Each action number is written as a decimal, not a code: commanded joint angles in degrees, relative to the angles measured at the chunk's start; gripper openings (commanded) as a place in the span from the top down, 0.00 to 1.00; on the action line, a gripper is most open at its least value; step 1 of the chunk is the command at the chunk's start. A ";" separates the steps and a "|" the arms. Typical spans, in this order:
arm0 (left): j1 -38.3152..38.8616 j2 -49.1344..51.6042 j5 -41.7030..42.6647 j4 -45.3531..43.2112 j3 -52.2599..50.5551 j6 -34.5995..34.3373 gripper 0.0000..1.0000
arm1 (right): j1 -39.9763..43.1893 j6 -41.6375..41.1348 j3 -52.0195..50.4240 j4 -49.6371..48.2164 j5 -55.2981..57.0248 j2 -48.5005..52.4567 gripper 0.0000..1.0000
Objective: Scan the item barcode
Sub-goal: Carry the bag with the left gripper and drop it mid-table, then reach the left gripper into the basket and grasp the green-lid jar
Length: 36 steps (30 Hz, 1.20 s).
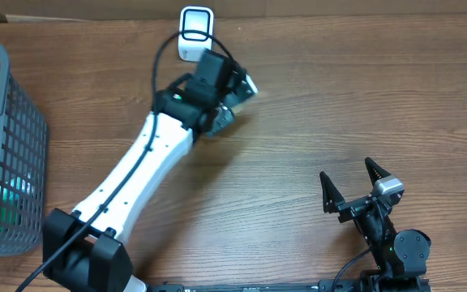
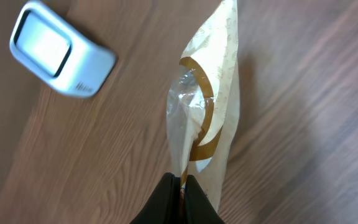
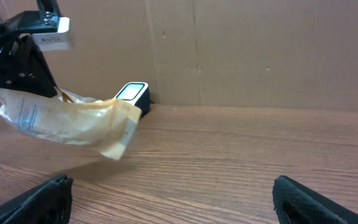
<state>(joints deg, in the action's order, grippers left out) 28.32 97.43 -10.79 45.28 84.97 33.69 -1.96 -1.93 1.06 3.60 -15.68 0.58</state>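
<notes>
Overhead, the wooden table fills the frame, and near top centre my left gripper is pinched tight on one edge of the crinkly packet, lifted off the wood just beside the white scanner. I should let the packet go onto the table. My right gripper is spread wide and empty at lower right.

Cream packet with brown ring, white scanner, grey basket.
</notes>
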 commanded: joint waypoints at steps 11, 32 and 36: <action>8.96 0.00 -0.20 4.61 0.59 2.12 0.45 | 0.09 -0.24 -0.61 -0.37 -0.07 -0.42 0.00; -39.36 -5.75 -0.07 29.64 38.95 -51.87 0.00 | 0.11 -0.24 -0.61 -0.37 -0.04 -0.42 0.00; -62.62 -5.31 3.17 33.53 38.56 -59.93 0.00 | 0.11 -0.24 -0.61 -0.37 -0.04 -0.42 0.00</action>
<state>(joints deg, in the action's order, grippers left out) -22.31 92.36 -11.42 77.52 123.04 -17.21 -1.96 -1.91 1.06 3.55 -15.68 0.58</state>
